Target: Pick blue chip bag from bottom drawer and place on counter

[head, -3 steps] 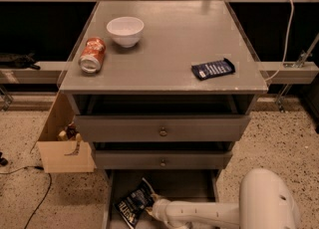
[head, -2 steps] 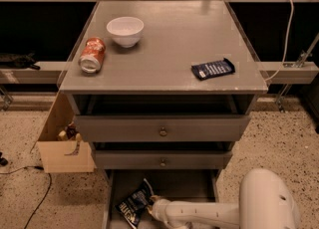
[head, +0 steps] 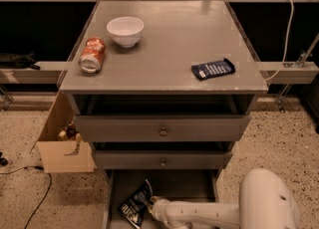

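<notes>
The blue chip bag (head: pixel 133 206), dark crinkled foil with white lettering, lies at the front left of the open bottom drawer (head: pixel 184 188). My gripper (head: pixel 152 206) is inside that drawer at the end of the white arm (head: pixel 209 214), right against the bag's right edge. The bag's lower end just reaches the picture's bottom edge. The counter (head: pixel 169 49) is the grey cabinet top above.
On the counter stand a white bowl (head: pixel 125 30), a tipped orange can (head: pixel 92 55) and a flat dark-blue packet (head: pixel 213 68). Two shut upper drawers (head: pixel 163 132) overhang the bottom one. A cardboard box (head: pixel 62 148) and a floor cable (head: pixel 35 208) are at left.
</notes>
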